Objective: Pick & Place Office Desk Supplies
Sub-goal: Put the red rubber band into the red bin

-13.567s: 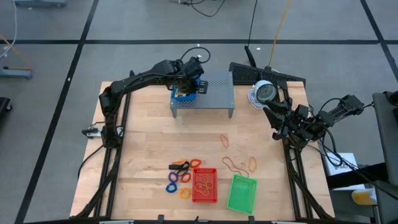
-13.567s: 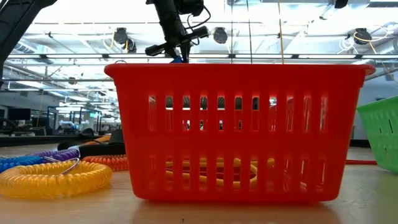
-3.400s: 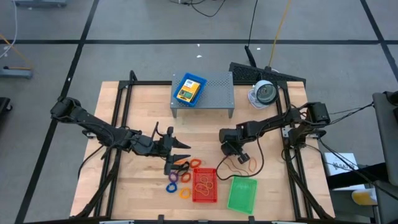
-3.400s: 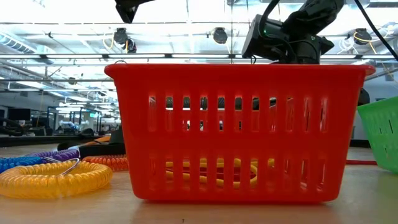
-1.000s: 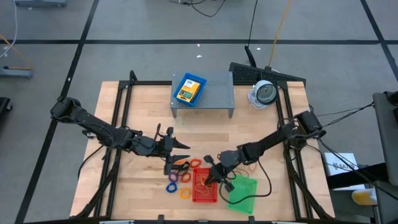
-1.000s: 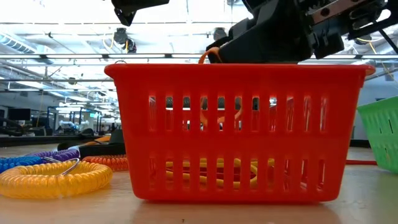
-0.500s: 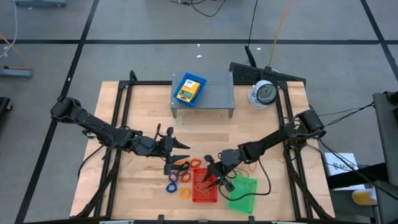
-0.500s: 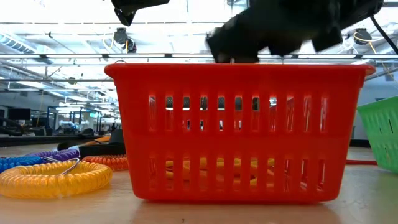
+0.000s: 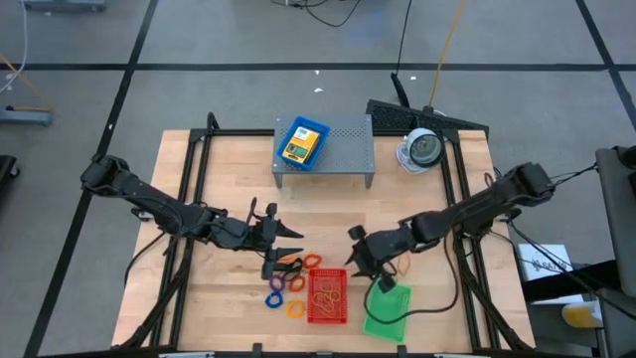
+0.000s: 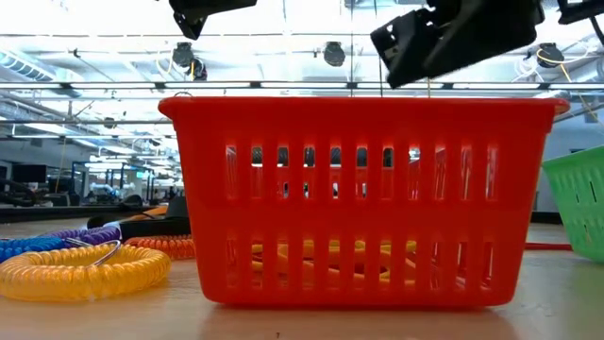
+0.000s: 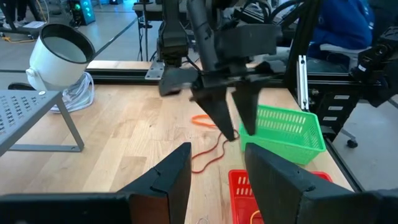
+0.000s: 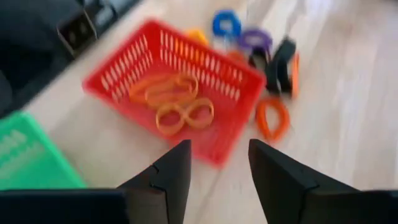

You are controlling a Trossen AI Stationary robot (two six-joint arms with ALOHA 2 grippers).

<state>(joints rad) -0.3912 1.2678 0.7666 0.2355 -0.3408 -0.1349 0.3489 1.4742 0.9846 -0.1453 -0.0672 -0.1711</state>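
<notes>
The red tray (image 9: pixel 328 296) sits near the front edge of the table (image 9: pixel 229 169) and holds a loose pile of orange rubber bands (image 12: pixel 177 102) on its floor, plain in the right wrist view. Just beside it, on the right arm's side, lies the green tray (image 9: pixel 387 309); it is empty. The blue tray (image 9: pixel 302 143) stands on the grey metal shelf (image 9: pixel 348 147) at the back of the table, with a yellow-and-green crayon box (image 9: pixel 296 149) inside it.

The right gripper (image 9: pixel 360 261) hangs above the table just behind the gap between the red and green trays, its fingers spread apart and empty (the left wrist view shows daylight between them). More rubber bands (image 9: pixel 402 265) lie loose on the wood close by it.

The left gripper (image 9: pixel 280 240) waits above the coiled rings (image 9: pixel 283 288), jaws partly apart with nothing in them. The rings, orange, purple and blue, lie beside the red tray, outside it.
</notes>
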